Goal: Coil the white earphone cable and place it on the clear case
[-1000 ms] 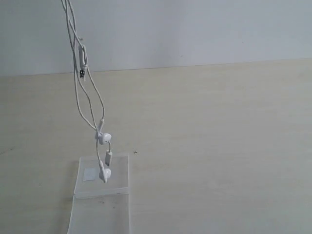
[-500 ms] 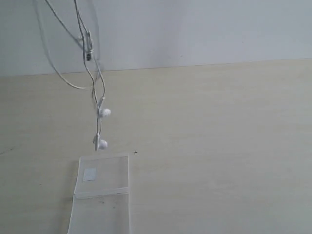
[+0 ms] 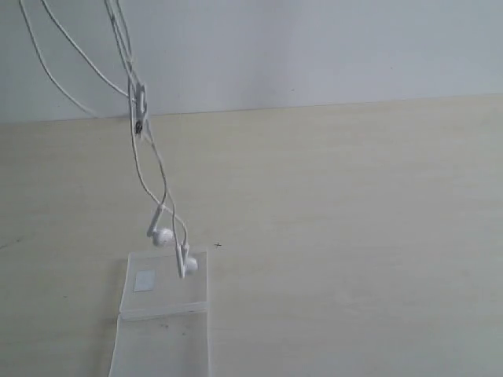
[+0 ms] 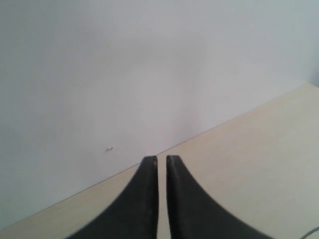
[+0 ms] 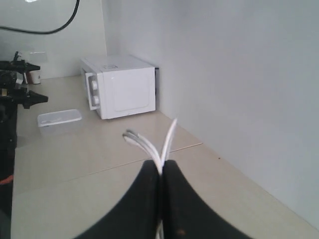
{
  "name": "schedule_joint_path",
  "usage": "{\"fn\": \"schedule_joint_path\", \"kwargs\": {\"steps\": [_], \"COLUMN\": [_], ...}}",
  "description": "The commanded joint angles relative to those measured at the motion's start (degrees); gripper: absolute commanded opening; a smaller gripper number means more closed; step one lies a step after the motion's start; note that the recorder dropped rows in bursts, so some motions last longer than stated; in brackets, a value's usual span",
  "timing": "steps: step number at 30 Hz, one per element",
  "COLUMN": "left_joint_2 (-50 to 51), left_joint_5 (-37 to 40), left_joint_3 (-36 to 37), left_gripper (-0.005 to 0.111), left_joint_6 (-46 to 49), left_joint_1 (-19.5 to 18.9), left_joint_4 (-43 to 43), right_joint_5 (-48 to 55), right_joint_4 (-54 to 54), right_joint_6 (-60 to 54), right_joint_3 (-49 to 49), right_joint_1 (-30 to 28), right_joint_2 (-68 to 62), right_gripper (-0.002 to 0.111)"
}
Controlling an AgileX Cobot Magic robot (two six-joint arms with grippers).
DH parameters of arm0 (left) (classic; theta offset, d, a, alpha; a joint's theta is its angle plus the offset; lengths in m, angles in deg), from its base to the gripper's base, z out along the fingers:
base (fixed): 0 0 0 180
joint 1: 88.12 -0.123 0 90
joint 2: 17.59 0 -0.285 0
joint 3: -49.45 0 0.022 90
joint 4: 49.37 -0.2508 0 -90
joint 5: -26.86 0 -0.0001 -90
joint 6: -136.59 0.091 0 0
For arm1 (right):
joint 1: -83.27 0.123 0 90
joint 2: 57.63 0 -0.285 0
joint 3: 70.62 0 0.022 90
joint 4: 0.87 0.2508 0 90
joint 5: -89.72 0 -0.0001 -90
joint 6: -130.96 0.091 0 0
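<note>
Case: the clear case [image 3: 165, 345] lies opened flat at 7 o'clock in the exterior view. It is thin, see-through plastic in two hinged rectangular halves. The far half carries a small whitish square patch [image 3: 145, 280].
Over the case: one earbud [image 3: 187, 263], small, rounded and glossy white, hangs above the far half's 2 o'clock corner. Whether it touches the case cannot be told.
Second earbud [image 3: 163, 236]: hangs just beyond the case's far rim.
Cable: the white earphone cable [image 3: 139, 106] is thin wire in loose strands, dropping from 11 o'clock towards the case.
Right gripper [image 5: 162, 163]: black tapered fingers pinched on the cable's strands.
Left gripper [image 4: 161, 158]: fingers nearly together with only a thin slit between them, and nothing seen in it.
Tub [image 5: 59, 119]: clear and lidded, near a boxy white microwave [image 5: 122, 89]. Its contents cannot be told.
Table [image 3: 354, 236]: pale and matte.
</note>
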Motion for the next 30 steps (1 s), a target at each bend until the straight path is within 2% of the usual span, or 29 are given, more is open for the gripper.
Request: {"fn": "schedule_joint_path", "kwargs": {"steps": [1,5,12,16,23,30], "left_joint_2": [-0.2,-0.2,-0.3,-1.6,-7.2,-10.9], "left_joint_5": [-0.4,-0.4,-0.4,-0.4,-0.4,-0.4], "left_joint_3": [0.2,2.4,12.1,16.3,23.9,30.2], "left_gripper": [0.0,0.0,0.0,0.001,0.02,0.023], "left_joint_6": [2.0,3.3,6.5,10.4,16.9,19.6], "left_joint_1": [0.1,0.1,0.1,0.1,0.1,0.1], "left_joint_4": [3.1,4.8,4.8,9.6,10.2,8.9], "right_joint_5": [-3.0,-3.4,-3.2,-3.2,-3.4,-5.6], "right_joint_4": [0.0,0.0,0.0,0.0,0.0,0.0], "right_joint_6": [1.3,1.3,0.3,0.3,0.2,0.2], "right_joint_3": [0.1,0.1,0.1,0.1,-0.6,-2.7], "right_joint_1": [-0.1,-0.1,-0.1,-0.1,-0.1,-0.4], "right_joint_2": [-2.8,-2.8,-1.4,-1.7,-1.9,-1.9], "right_gripper": [0.0,0.0,0.0,0.0,0.0,0.0]}}
